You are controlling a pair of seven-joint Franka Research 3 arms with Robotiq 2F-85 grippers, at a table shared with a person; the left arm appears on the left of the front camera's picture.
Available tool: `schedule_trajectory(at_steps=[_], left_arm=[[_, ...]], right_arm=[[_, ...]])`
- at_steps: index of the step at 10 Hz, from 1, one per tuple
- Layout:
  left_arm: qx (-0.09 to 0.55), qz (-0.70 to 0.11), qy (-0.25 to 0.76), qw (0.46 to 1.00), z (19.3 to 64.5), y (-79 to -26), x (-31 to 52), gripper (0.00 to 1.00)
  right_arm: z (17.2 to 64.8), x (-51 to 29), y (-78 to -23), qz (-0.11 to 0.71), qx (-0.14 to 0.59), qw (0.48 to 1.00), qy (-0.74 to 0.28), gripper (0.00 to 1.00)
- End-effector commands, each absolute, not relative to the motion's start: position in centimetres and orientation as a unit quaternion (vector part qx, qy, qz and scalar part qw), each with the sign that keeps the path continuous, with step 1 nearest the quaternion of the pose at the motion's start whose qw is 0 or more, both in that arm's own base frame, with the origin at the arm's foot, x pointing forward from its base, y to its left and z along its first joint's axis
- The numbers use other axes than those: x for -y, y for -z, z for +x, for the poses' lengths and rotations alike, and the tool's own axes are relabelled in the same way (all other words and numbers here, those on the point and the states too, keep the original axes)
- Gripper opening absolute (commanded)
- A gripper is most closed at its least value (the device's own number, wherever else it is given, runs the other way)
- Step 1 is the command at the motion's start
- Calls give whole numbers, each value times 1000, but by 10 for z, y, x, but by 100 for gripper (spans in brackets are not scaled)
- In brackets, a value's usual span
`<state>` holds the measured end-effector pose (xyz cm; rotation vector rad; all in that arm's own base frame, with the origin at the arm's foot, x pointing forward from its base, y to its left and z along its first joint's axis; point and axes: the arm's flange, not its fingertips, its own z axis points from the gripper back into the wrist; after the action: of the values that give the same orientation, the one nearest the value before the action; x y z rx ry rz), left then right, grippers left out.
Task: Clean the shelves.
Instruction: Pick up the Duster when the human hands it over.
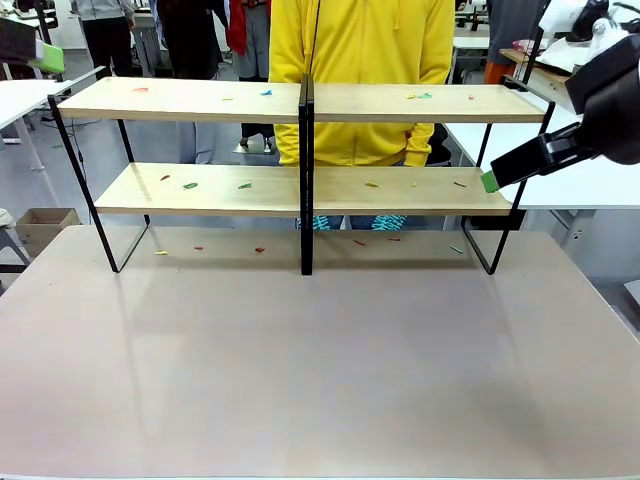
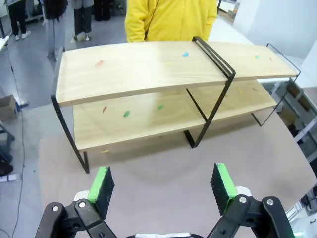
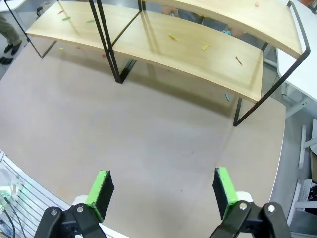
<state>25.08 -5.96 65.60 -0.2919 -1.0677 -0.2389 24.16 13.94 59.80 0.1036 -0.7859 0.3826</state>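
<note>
The shelves (image 1: 215, 100) stand across the far half of the table: two pale wooden boards in a thin black frame with a black centre post (image 1: 306, 180). Small coloured scraps (image 1: 190, 185) lie scattered on both boards and on the table beneath. My left gripper (image 1: 48, 57) hovers above and beyond the top board's left end; in its wrist view the left gripper (image 2: 163, 186) is open with nothing in it, looking down on the shelves (image 2: 148, 67). My right gripper (image 1: 490, 181) hangs beside the lower board's right end. The right gripper (image 3: 161, 191) is open and empty over the table, short of the shelves (image 3: 198, 52).
A person in a yellow top (image 1: 360, 60) stands right behind the shelves. The brownish table (image 1: 320, 370) spreads bare in front. White tables (image 1: 590, 185) flank both sides, and a cardboard box (image 1: 42, 225) sits on the floor at left.
</note>
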Motion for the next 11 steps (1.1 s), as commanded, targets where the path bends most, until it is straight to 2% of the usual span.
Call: schedule_trajectory(at_steps=[1, 4, 8, 11], left_arm=[[502, -131, 123, 846, 220, -553, 59, 100], [501, -103, 154, 845, 222, -550, 69, 100], [526, -56, 117, 840, 212, -559, 103, 100], [529, -55, 105, 841, 210, -570, 123, 100]], right_arm=[[252, -136, -602, 61, 385, 903, -180, 100], [257, -138, -599, 62, 381, 905, -179, 100], [266, -136, -597, 62, 375, 907, -181, 100], [269, -130, -593, 68, 373, 907, -183, 100]])
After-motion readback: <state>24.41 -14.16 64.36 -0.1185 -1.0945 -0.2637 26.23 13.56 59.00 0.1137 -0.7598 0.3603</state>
